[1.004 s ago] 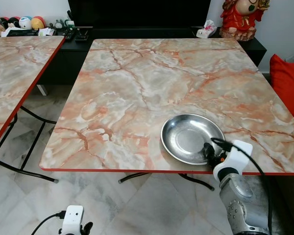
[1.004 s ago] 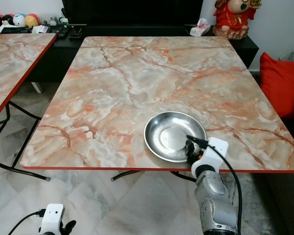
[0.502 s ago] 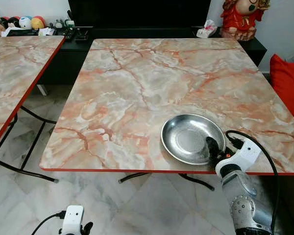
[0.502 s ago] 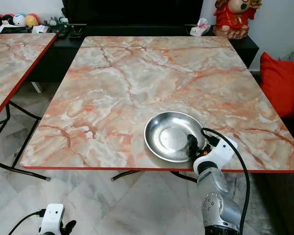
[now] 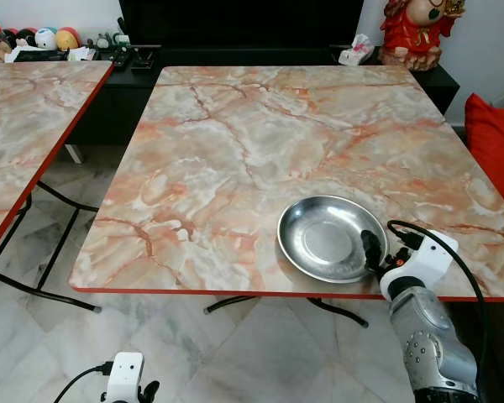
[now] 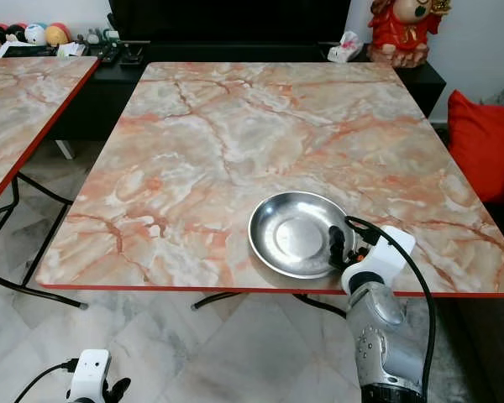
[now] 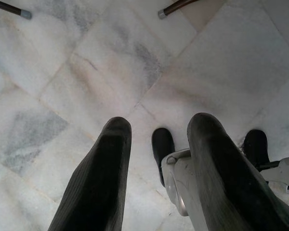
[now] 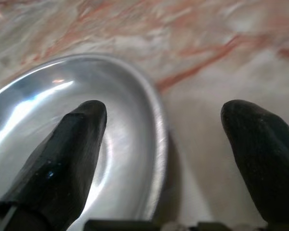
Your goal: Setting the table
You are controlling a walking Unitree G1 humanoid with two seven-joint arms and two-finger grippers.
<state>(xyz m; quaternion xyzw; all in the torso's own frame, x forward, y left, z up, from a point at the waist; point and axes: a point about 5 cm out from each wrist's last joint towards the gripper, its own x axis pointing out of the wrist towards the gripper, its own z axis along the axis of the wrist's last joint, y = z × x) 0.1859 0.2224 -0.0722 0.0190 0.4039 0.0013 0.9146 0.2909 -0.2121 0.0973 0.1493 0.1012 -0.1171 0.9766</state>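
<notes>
The marble-patterned bench stood before the robot, a second one to its left. On the first, near its near right edge, lay the round steel plate. The right gripper hung at the plate's right rim, its fingers spread apart, one over the plate's bowl and the other over the bench outside the rim. The left gripper hung low over the tiled floor, fingers apart.

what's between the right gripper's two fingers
The rim of the steel plate: in the right wrist view the open right gripper straddles it, one finger over the bowl, the other over the table.
</notes>
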